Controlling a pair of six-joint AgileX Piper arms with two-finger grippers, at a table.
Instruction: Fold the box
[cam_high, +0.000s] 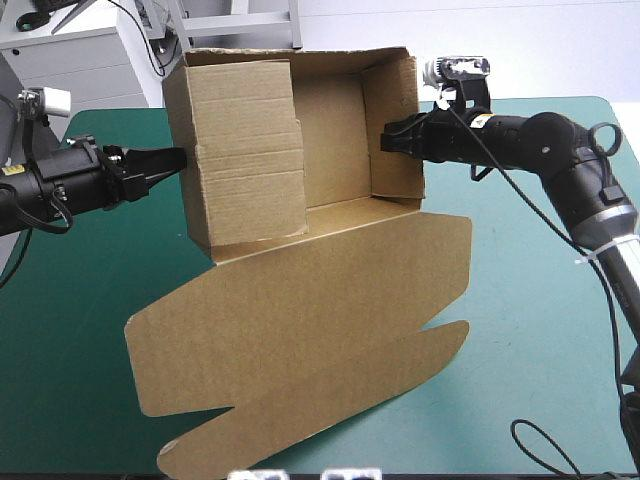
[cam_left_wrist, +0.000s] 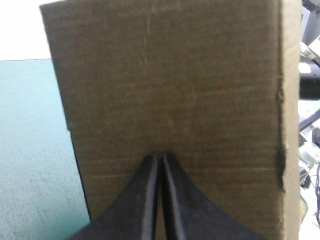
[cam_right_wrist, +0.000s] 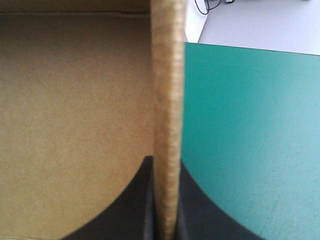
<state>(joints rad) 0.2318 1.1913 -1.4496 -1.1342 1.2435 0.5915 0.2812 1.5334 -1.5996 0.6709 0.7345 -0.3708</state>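
**Box half up, one wall pinched and one prodded**

The box (cam_high: 300, 250) sits toward the far side of the tabletop (cam_high: 90, 330). Its tray walls are raised, and its lid (cam_high: 300, 330) lies flat, reaching toward the near edge. The right claw (cam_high: 392, 135) is clenched on the right wall (cam_high: 395, 120). From its own wrist, the board's edge (cam_right_wrist: 167, 75) runs straight up between the black fingers (cam_right_wrist: 142, 200). The left claw (cam_high: 178, 158) grasps nothing: its fingers are pressed together into one point (cam_left_wrist: 160, 157), which butts against the outside of the left wall (cam_left_wrist: 175, 75).

That point looks like the weak spot to me. A narrow tip on smooth board could skid sideways. Pushed too hard, it could bow the wall inward and crease it where no crease is wanted. The doubled flap (cam_high: 245, 150) inside that wall seems only loosely seated, so it may spring back once the pressure eases. The right claw's thin pinch could also twist the tray if the two arms move unevenly.

The teal-green cover (cam_right_wrist: 250, 125) looks smooth, so the loose lid would probably slide rather than catch. Beyond the far edge I can make out a pale grey surface (cam_right_wrist: 260, 25), a metal frame and some black cables.
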